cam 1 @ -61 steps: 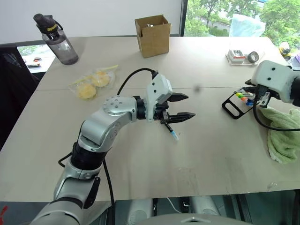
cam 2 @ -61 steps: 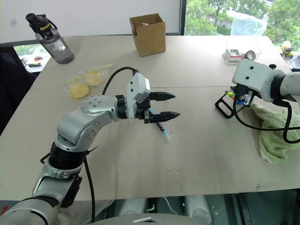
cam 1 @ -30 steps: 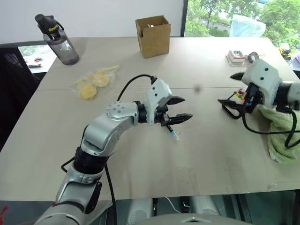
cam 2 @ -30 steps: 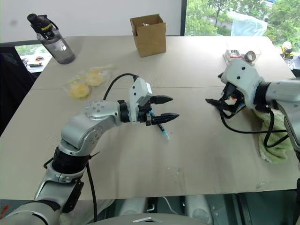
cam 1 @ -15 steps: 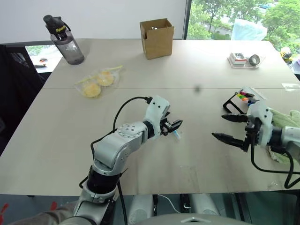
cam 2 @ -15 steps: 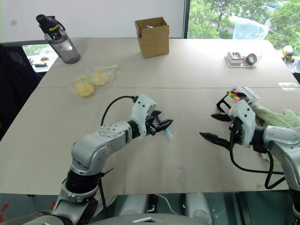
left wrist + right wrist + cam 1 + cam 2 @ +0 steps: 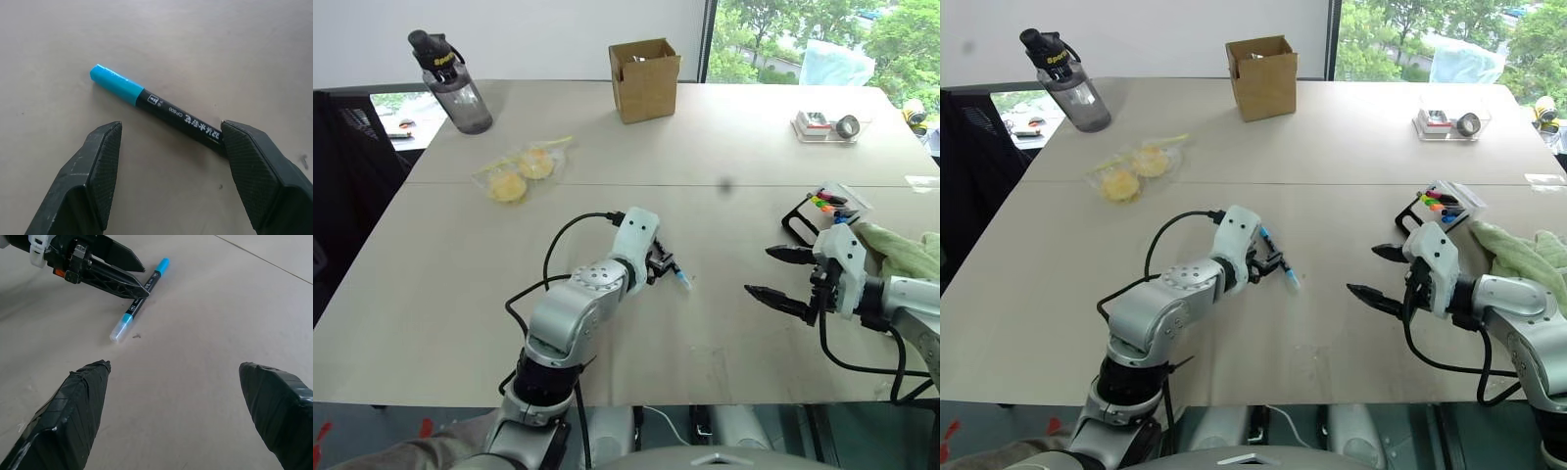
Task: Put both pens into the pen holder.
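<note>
Both arms have dropped — left gripper (image 7: 166, 166) now straddles the blue-ended pen (image 7: 156, 105).

Bright, even daylight; source is the window (image 7: 803, 39) at the far right, where the trees outside are near overexposed. Table (image 7: 734, 127) evenly lit, no glare. Shadows soft and short, lying close under the arms. Head views sharp to the edges. Left wrist view: pen (image 7: 156, 105) print legible, left claw (image 7: 168, 171) tips slightly soft.

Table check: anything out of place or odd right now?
One pen with light-blue ends lies loose on the table, between the open left hand's fingers, not in the pen holder. Nothing spilled or damaged.
</note>
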### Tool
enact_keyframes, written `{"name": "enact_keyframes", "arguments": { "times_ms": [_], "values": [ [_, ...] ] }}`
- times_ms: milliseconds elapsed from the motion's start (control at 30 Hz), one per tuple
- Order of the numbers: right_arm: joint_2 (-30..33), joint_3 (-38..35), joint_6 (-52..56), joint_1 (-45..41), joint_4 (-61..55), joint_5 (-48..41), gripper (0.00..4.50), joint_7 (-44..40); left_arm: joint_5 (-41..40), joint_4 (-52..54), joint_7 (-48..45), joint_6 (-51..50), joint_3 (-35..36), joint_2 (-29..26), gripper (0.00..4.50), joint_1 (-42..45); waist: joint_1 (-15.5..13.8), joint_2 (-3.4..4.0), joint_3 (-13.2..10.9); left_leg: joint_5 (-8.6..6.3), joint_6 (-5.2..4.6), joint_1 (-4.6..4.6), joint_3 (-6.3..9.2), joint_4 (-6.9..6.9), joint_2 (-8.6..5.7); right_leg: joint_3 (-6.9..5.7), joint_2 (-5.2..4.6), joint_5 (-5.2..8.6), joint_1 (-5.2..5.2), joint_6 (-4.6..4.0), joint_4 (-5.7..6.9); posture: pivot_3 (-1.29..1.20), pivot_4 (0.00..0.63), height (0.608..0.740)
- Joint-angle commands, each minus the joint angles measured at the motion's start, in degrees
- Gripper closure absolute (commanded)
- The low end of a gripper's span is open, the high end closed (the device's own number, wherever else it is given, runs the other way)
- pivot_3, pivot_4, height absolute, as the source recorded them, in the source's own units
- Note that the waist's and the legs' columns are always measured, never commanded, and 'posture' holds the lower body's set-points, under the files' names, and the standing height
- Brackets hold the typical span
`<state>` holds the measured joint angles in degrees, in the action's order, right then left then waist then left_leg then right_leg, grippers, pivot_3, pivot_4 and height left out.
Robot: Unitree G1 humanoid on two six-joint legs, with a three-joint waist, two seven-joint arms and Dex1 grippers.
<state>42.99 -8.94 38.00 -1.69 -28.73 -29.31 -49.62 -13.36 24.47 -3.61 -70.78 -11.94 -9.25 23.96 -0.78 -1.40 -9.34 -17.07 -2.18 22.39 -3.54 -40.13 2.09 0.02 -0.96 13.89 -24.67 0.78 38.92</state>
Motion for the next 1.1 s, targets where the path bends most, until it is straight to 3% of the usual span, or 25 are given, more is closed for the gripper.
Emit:
{"name": "enact_keyframes", "arguments": {
  "times_ms": [33, 567, 600, 633, 800, 1100],
  "values": [
    [0.5, -1.7, -1.0, 0.3, -2.1, -0.6, 0.02, 0.8, 1.4, -1.3, 0.7, 0.7, 0.2, 1.0, 1.16, 1.4, 0.0, 0.0, 0.0, 0.0, 0.0, 0.0, 0.0, 0.0, 0.0, 0.0, 0.01, 0.0, 0.0, 0.0, 0.0, 0.0, 0.15, 0.736],
    [0.8, -4.6, -0.9, 3.6, -2.1, -4.6, 0.02, 0.2, 7.9, -11.1, 7.6, -7.9, 3.5, 6.8, 1.16, 5.7, 0.3, 0.03, 0.1, -0.01, -0.02, -0.22, 0.01, 0.01, 0.0, 0.04, 0.02, 0.0, 0.22, 0.0, -0.02, 0.0, 0.15, 0.736],
    [1.0, -4.8, -1.1, 4.0, -2.2, -5.0, 0.0, -0.2, 8.1, -11.2, 7.7, -8.4, 3.6, 7.0, 1.81, 5.8, 0.3, 0.04, 0.1, -0.02, -0.02, -0.42, 0.03, 0.02, 0.0, 0.12, 0.0, 0.01, 0.4, 0.01, -0.04, 0.0, 0.15, 0.736],
    [1.2, -5.1, -1.6, 4.5, -2.2, -5.2, 0.0, -0.7, 8.4, -11.3, 8.0, -8.8, 4.0, 7.3, 2.04, 5.7, 0.4, 0.05, 0.1, -0.03, -0.03, -0.56, 0.05, 0.05, 0.0, 0.15, 0.01, 0.02, 0.52, 0.01, -0.06, 0.0, 0.15, 0.736],
    [1.3, -6.0, -2.6, 5.0, -2.2, -6.5, 0.0, -1.6, 9.9, -12.0, 8.8, -8.3, 4.0, 7.7, 4.34, 5.9, 0.9, 0.12, 0.2, -0.05, -0.05, -0.67, 0.12, 0.06, -0.01, 0.17, 0.04, 0.02, 0.63, 0.01, -0.06, 0.0, 0.15, 0.736],
    [2.0, -5.6, -3.2, 4.7, -1.4, -6.7, 0.0, -1.7, 10.8, -10.8, 6.6, -3.6, 0.9, 6.0, 4.45, 5.8, 1.0, 0.14, 0.2, -0.05, -0.05, -0.69, 0.13, 0.06, -0.02, 0.15, -0.02, 0.02, 0.7, 0.01, -0.07, 0.0, 0.15, 0.736]
  ]
}}
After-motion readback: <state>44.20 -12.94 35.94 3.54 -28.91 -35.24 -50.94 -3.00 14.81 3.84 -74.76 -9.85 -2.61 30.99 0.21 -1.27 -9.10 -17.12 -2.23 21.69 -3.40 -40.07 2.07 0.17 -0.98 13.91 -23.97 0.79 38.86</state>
